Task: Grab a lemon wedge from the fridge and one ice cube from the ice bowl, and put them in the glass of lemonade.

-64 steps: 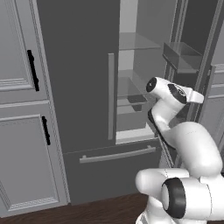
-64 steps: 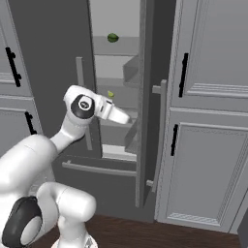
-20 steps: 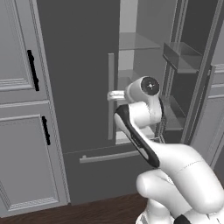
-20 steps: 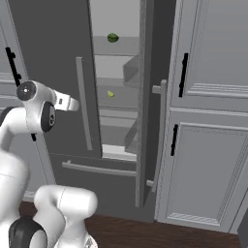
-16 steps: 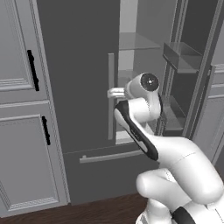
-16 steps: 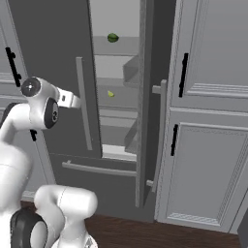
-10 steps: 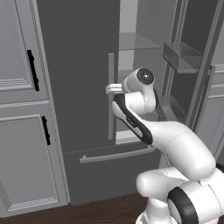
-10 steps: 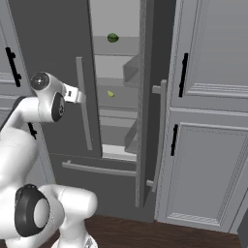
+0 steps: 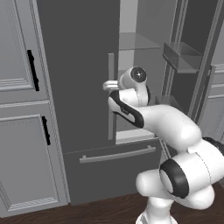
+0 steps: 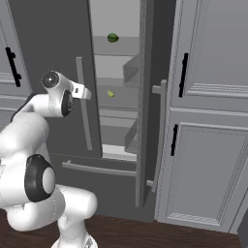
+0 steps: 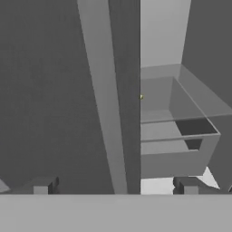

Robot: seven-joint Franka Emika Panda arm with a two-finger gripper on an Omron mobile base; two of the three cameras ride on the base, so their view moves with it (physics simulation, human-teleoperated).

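The tall dark-grey double-door fridge [image 9: 83, 87] stands between light-grey panelled cabinets with black handles [image 9: 22, 109], one bank on each side, above a dark wood floor [image 10: 160, 237]. Its left door is shut and carries a long grey vertical handle [image 9: 111, 96]; its right door [image 10: 147, 101] stands swung open, edge-on in the right base view, with shallow door bins on its inner face. A bottom drawer with a horizontal grey bar [image 9: 117, 155] is closed. The white arm's gripper [image 10: 83, 93] is held level in front of the shut left door, just beside the vertical handle, and its fingers [image 11: 41, 186] are spread wide with nothing between them. In the hand view the closed door and its handle occupy the left half, and the door's edge stands between the fingers and the open compartment. Inside, the pale-grey interior shows several shelves and a translucent box-shaped bin [image 11: 176, 136]. A small round dark-green item [image 10: 113, 38] sits on the upper shelf. The tiny yellow-green lemon wedge [image 10: 111, 94] lies on a middle shelf, towards the left of the open gap, well behind the door line and apart from the gripper; in the hand view it appears as a speck right against the door edge.
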